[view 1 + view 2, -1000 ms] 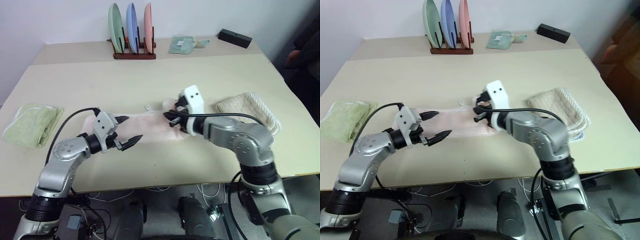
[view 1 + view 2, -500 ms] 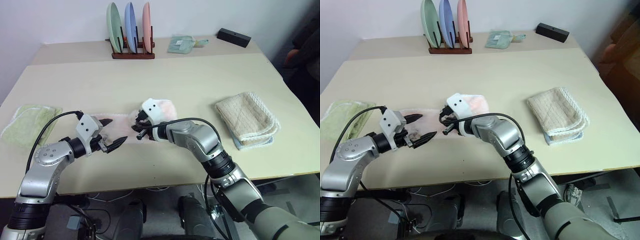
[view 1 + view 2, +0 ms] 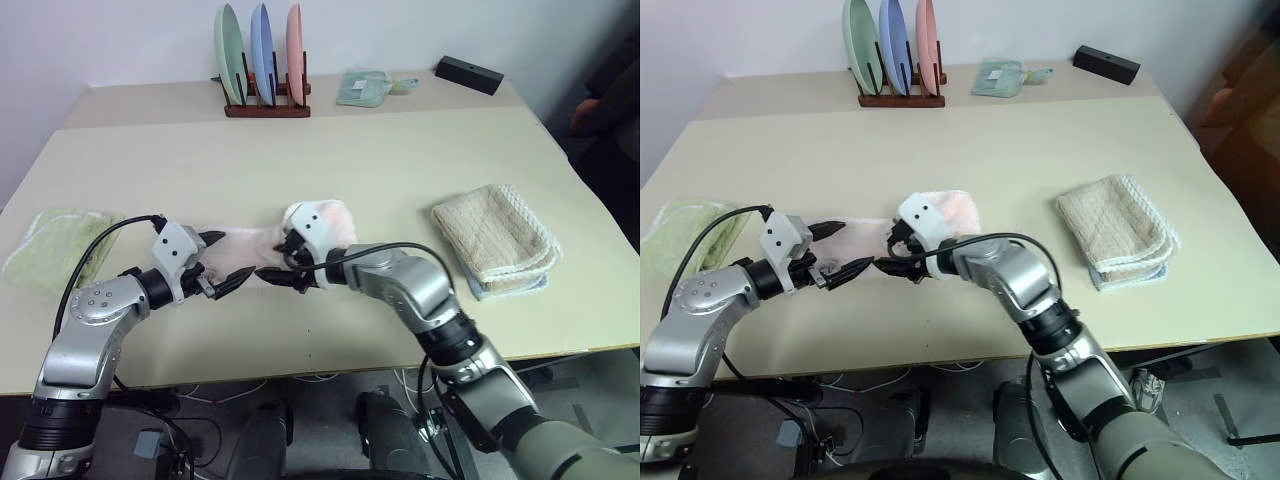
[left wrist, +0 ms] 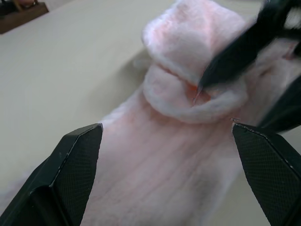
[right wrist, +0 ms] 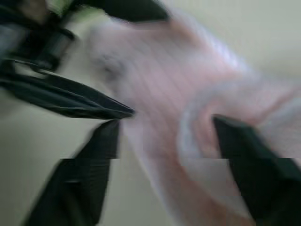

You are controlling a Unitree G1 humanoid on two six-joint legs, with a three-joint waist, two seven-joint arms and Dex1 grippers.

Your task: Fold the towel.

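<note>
Near the front edge of the wide beige table (image 3: 420, 170), between the two arms, the pale pink terry towel (image 3: 250, 245) is lying as a long strip with one end rolled over on itself into a soft hump. You are looking at thick, limp cloth: it looks light, and it will likely sag and bunch wherever you lift it, and it should not slip much against rubbery pads. Judging by how it is lying, the best places to take hold are the loose corners or the hemmed edge at the flat end, pinching both layers low against the table so the fold is carried over evenly.

Your right gripper (image 3: 287, 272) is hovering at the rolled hump with its two black fingers spread apart; one fingertip is lying close against the curled pink pile, and nothing is clamped between the fingers. Your left gripper (image 3: 226, 264) is pointing toward the right one over the flat part of the strip, its fingers wide apart and carrying nothing, with pink cloth stretching between them in the left wrist view.

Farther out, a folded light green towel (image 3: 55, 245) is resting at the left edge, a folded beige waffle-textured towel (image 3: 495, 240) at the right, and a wooden rack of green, blue and pink plates (image 3: 262, 65) is standing at the back.
</note>
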